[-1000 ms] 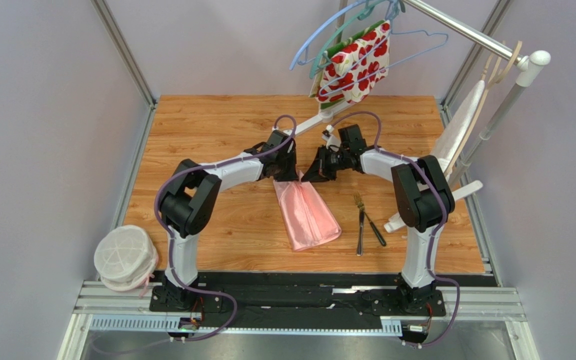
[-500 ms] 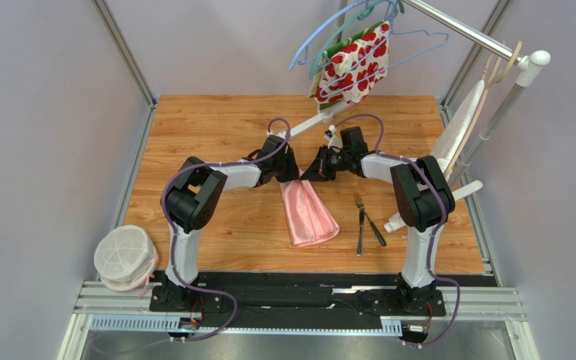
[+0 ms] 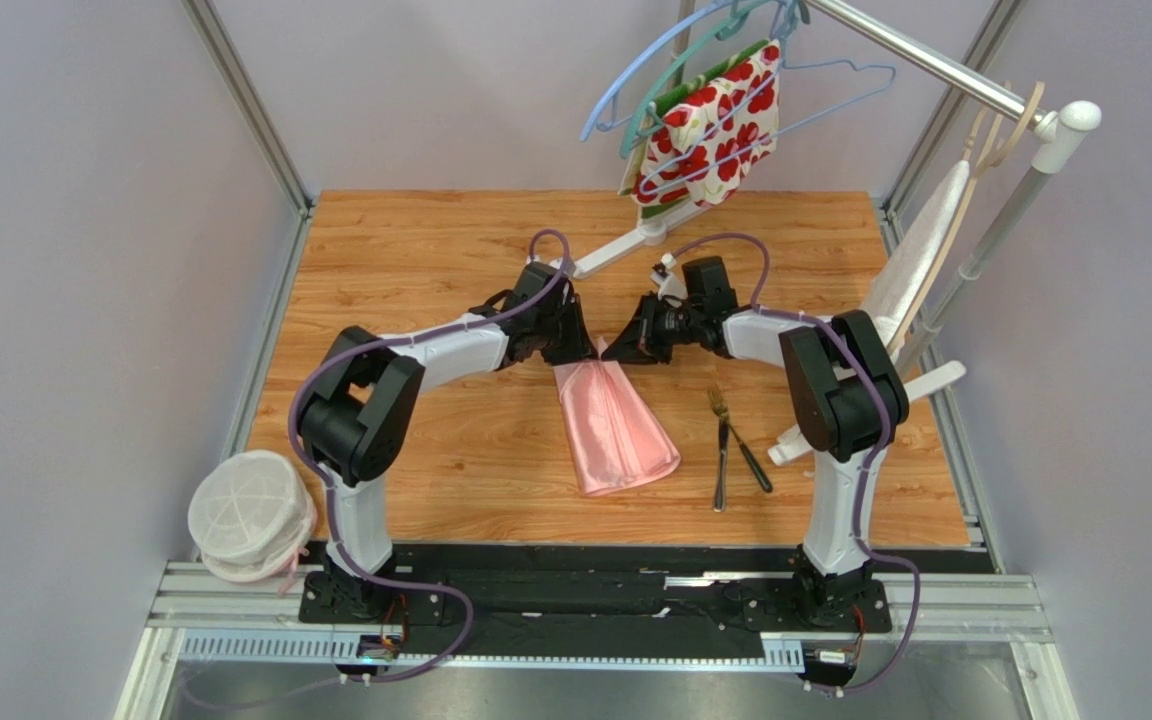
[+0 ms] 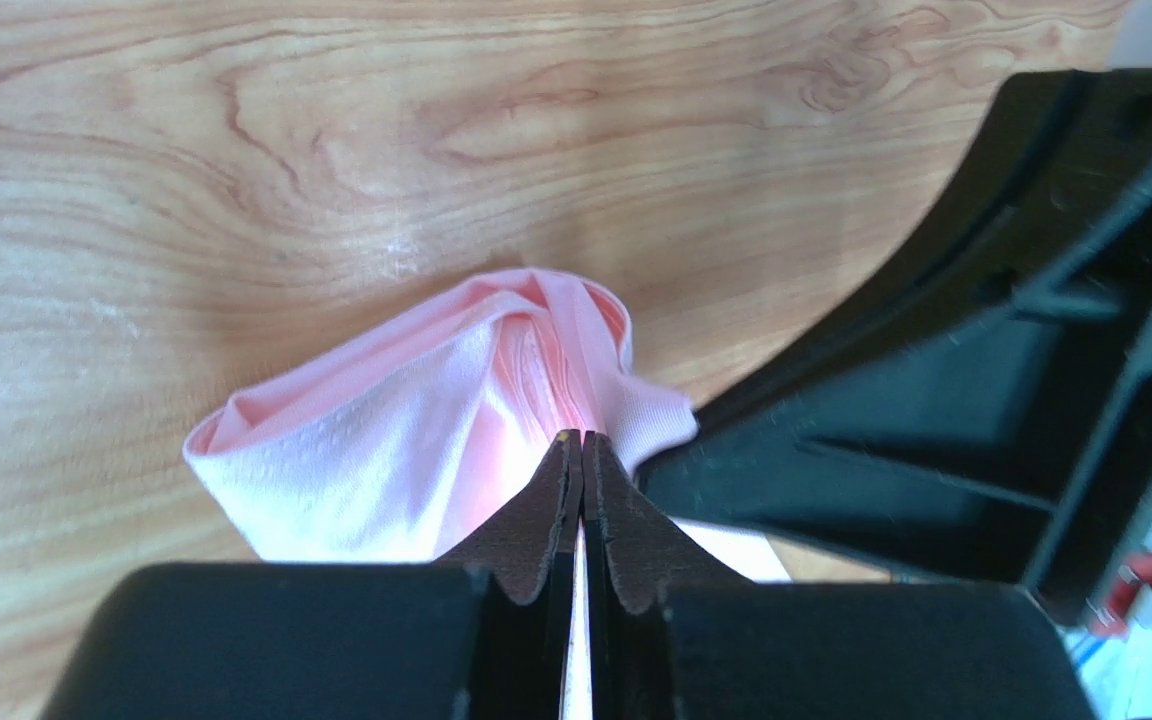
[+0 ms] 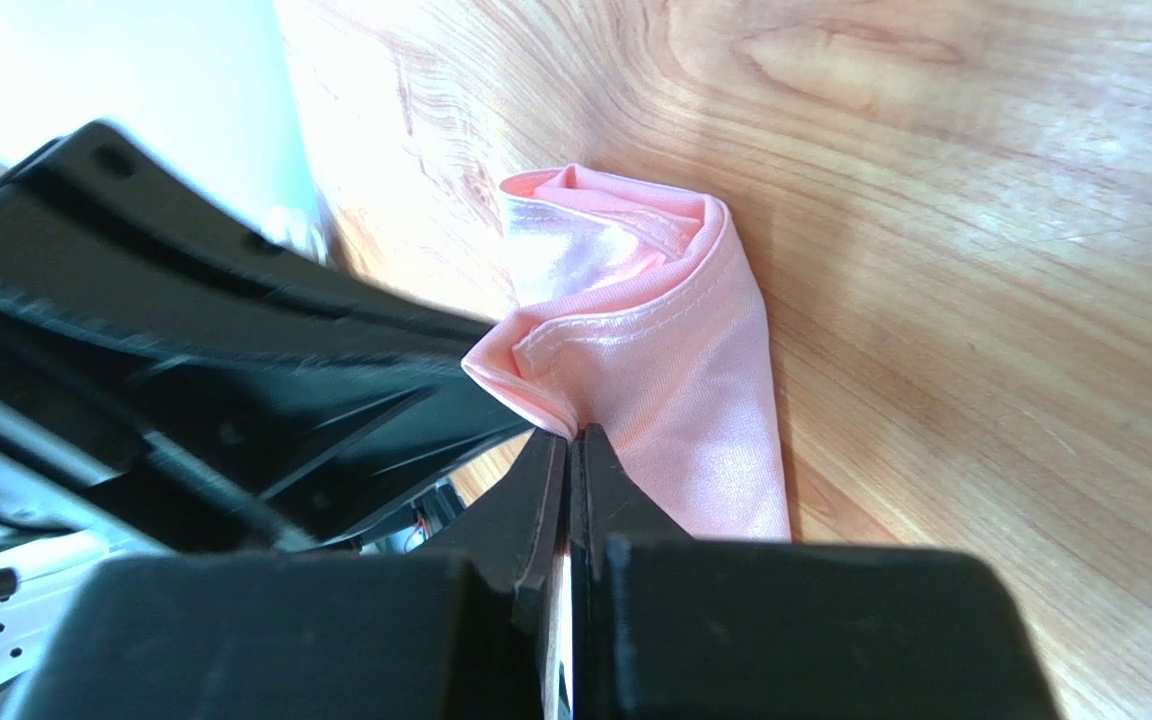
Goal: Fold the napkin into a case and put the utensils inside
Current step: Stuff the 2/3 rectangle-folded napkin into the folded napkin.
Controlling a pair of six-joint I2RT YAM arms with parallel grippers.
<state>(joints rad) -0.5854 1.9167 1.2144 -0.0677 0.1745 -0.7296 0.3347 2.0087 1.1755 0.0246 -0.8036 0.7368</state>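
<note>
Napkin (image 3: 615, 428), folded into a long pink strip, lies on the desk (image 3: 417, 255) with its near end flat and its far end bunched up. At that far end the left tool (image 4: 581, 438) and the right tool (image 5: 573, 435) meet. Each has its jaws pressed together on a fold of the napkin, the left near the middle of that end and the right at its right corner. To the right of the napkin, apart from it, the fork (image 3: 717, 443) and a darker thin piece (image 3: 752, 462) lie splayed in a narrow V.
</note>
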